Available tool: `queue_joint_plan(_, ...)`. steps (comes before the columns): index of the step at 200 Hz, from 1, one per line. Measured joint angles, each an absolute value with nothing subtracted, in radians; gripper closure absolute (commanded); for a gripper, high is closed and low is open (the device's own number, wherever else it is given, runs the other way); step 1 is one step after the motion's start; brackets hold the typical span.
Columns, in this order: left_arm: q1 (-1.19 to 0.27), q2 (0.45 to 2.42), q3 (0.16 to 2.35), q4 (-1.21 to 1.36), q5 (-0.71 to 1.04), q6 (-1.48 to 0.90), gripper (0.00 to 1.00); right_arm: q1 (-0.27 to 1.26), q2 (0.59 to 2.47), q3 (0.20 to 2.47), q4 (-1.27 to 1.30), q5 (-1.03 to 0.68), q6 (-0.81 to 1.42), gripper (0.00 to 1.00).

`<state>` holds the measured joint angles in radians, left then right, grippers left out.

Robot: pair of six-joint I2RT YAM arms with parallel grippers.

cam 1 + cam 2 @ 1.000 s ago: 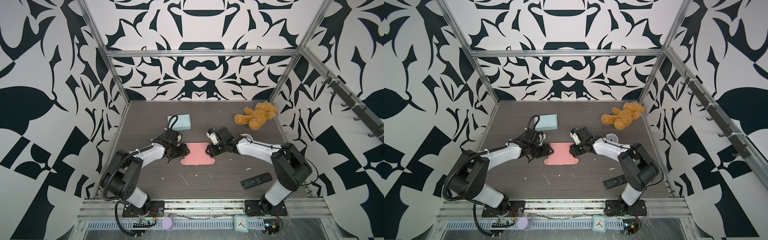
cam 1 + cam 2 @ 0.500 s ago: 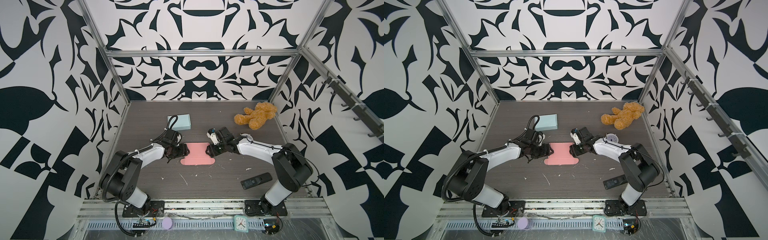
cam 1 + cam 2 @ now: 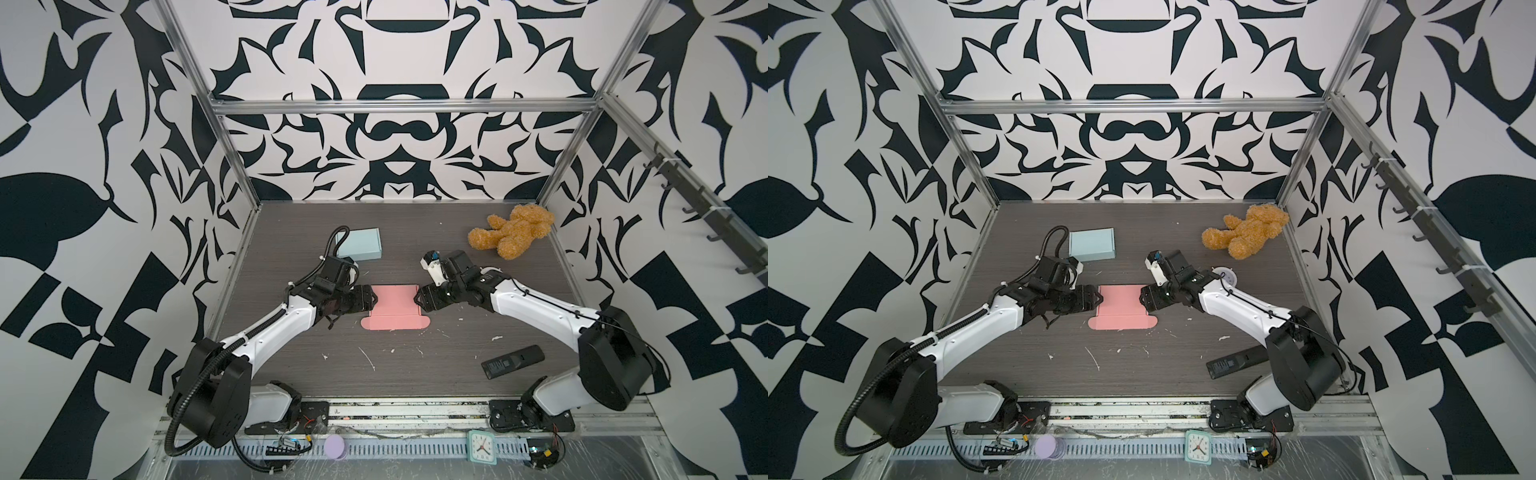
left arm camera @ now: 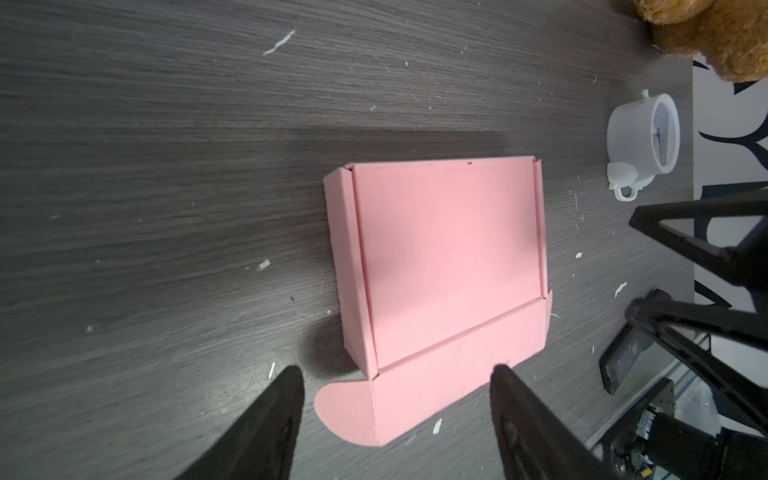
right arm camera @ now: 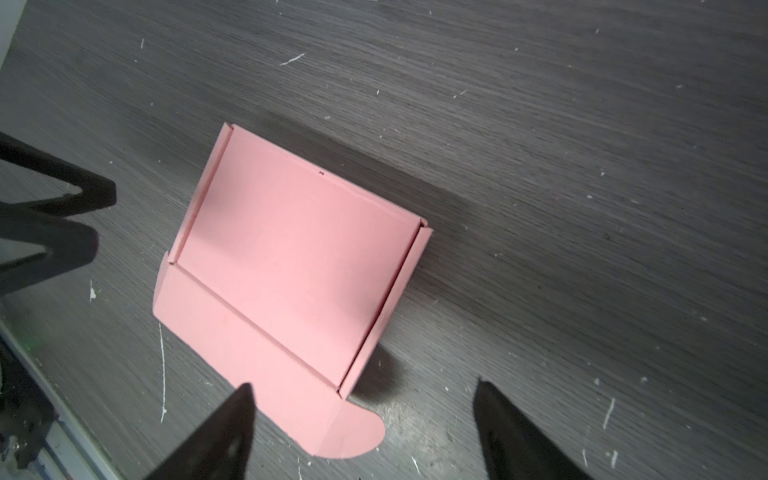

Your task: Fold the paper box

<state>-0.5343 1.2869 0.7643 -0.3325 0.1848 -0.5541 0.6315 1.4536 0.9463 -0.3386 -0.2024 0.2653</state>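
Note:
The pink paper box (image 3: 395, 305) lies flat mid-table, its lid panel down. Its front flap with rounded ears is spread out on the table toward the near edge (image 4: 415, 399). My left gripper (image 3: 372, 300) sits at the box's left side, open, and its fingertips (image 4: 291, 374) stand wide apart by the flap's corner, holding nothing. My right gripper (image 3: 417, 300) faces it at the box's right side, also open. Its fingertips (image 5: 245, 390) straddle the other rounded ear (image 5: 353, 432) without gripping it.
A light blue closed box (image 3: 359, 245) stands behind the left arm. A brown teddy bear (image 3: 511, 237) lies at the back right, a small white clock (image 3: 1225, 275) behind the right wrist and a black remote (image 3: 513, 361) at the front right. Paper scraps dot the table.
Both grippers have opened wider at the box's two sides. The pink box lies where it was.

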Motion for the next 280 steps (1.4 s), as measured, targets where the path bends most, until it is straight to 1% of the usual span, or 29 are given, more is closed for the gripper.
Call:
queue_joint_plan(35,-0.602,1.235,0.759,-0.364,0.170,-0.571,0.27,0.670,1.359,0.891,-0.379,-0.199,0.307,0.08)
queue_joint_plan(65,-0.630,1.218,0.741,-0.368,0.158,-0.593,0.27,0.707,1.345,0.854,-0.392,-0.199,0.348,0.07)
queue_joint_plan(108,-0.646,1.232,0.684,-0.361,0.153,-0.622,0.27,0.744,1.390,0.830,-0.379,-0.199,0.387,0.07)
queue_joint_plan(147,-0.648,1.259,0.678,-0.345,0.153,-0.632,0.27,0.764,1.443,0.830,-0.343,-0.200,0.401,0.08)
queue_joint_plan(229,-0.648,1.323,0.678,-0.305,0.154,-0.632,0.27,0.783,1.499,0.830,-0.289,-0.211,0.421,0.13)
queue_joint_plan(280,-0.648,1.333,0.677,-0.279,0.157,-0.633,0.28,0.801,1.513,0.830,-0.266,-0.220,0.429,0.15)
